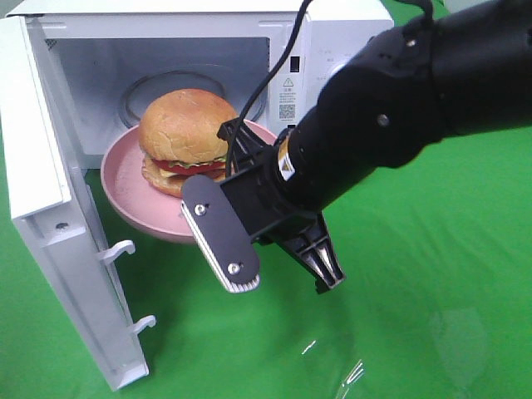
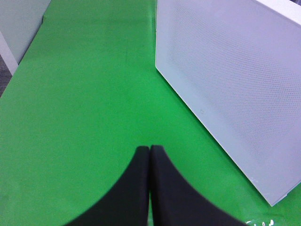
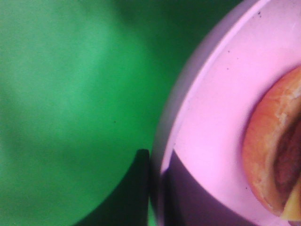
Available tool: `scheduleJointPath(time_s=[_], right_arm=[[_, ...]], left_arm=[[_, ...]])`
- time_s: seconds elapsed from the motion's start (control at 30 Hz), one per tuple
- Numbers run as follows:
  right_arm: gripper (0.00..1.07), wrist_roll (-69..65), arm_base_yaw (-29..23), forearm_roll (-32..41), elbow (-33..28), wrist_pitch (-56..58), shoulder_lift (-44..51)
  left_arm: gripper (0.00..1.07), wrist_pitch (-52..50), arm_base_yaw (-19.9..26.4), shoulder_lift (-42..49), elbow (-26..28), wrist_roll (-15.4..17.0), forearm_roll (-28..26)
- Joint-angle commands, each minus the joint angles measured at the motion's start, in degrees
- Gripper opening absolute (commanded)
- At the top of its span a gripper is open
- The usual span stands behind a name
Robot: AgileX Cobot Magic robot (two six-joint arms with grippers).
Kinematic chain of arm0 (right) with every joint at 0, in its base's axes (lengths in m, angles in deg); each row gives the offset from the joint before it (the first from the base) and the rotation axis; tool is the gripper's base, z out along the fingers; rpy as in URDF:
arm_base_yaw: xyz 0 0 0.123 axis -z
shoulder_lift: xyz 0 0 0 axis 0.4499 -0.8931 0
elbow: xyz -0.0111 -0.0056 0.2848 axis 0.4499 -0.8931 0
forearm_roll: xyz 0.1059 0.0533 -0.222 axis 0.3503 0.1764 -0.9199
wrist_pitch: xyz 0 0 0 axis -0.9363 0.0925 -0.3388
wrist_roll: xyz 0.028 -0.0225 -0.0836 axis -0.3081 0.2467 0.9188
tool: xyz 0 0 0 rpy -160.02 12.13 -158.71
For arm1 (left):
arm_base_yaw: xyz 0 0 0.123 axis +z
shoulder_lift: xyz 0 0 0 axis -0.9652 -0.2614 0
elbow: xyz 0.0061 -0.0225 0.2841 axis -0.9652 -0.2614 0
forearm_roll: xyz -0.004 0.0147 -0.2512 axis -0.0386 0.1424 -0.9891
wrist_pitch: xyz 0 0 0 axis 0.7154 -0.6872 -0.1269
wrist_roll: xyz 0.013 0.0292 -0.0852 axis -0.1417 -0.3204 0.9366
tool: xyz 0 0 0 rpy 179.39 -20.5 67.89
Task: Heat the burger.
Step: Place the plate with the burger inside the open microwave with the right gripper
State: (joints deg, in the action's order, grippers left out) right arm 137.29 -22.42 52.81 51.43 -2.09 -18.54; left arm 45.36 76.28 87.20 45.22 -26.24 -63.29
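Now our right gripper (image 3: 155, 162) pinches the pink plate (image 3: 211, 117) by its rim, burger (image 1: 187, 137) just beyond, in front of the open microwave (image 1: 332, 50), while our left gripper (image 2: 149, 150) sits pressed together.

Green-cloth work surface, bright even light

Green cloth (image 1: 432, 274) covers the whole surface, smooth w/ faint creases; small bright glints (image 1: 353, 372) near the front edge in high view; white microwave (image 1: 341, 33) stands on it at back left, door open; shadows soft; left wrist view: pale panel (image 2: 21, 23) beyond cloth's far edge, grey floor strip (image 2: 4, 63) beside it.
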Motion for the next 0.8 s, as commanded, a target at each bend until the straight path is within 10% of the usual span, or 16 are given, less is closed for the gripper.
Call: scheduleJointPath(time_s=[0.03,0.23,0.8], right_arm=[[0.00,9.51,1.72,6.93,3.84,-1.03,-0.92],[0.00,20.51,6.70,19.02,12.61,5.04,-5.79],[0.00,3.38,7.79,7.68,35.58,8.42,-23.84]], left_arm=[[0.00,-0.74,-0.23,1.26,-0.11,-0.11,-0.17],[0.00,-0.74,-0.23,1.26,-0.11,-0.11,-0.17],[0.00,-0.74,-0.23,1.26,-0.11,-0.11,-0.17]])
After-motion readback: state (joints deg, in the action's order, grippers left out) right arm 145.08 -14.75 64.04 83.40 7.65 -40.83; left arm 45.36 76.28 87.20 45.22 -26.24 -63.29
